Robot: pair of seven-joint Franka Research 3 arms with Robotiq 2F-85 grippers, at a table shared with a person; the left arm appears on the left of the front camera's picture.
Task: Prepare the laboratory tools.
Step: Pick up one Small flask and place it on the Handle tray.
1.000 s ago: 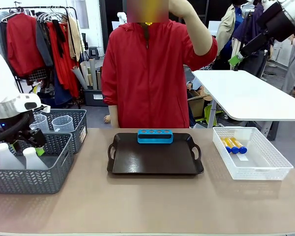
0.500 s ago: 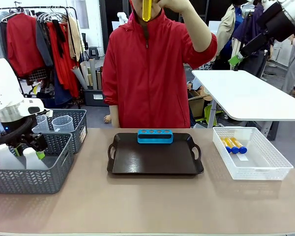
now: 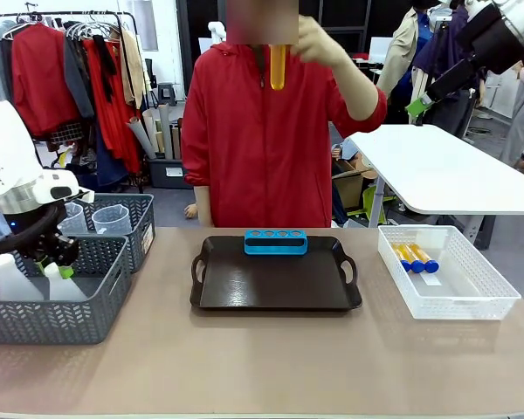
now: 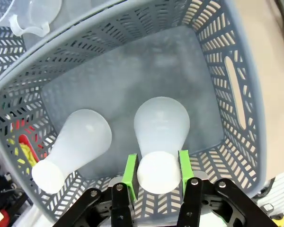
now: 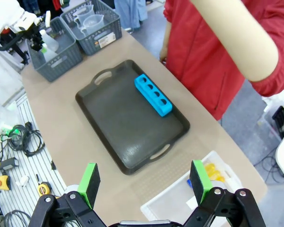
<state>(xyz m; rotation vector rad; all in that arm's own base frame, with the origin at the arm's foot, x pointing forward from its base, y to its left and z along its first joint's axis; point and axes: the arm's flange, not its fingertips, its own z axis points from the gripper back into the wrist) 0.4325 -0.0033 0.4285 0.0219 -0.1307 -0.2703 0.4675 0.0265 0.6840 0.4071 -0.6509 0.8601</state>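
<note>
Two translucent white conical flasks stand in the near grey basket. My left gripper reaches down into it, its green pads pressed against both sides of the neck of the right-hand conical flask; the other flask leans beside it. In the front view the left gripper sits over that flask. The blue four-hole rack rests at the far edge of the dark tray. The person holds one orange test tube up at chest height. More test tubes lie in the white mesh bin. My right gripper hangs open, high above the table.
Behind the near basket, a second grey basket holds clear measuring jugs. The person in red stands at the far table edge behind the tray. A white side table stands at the back right. Bare tabletop lies in front of the tray.
My left gripper's jaws have narrowed onto the flask's neck inside the basket. The person lowered the orange test tube from head height to chest height.
</note>
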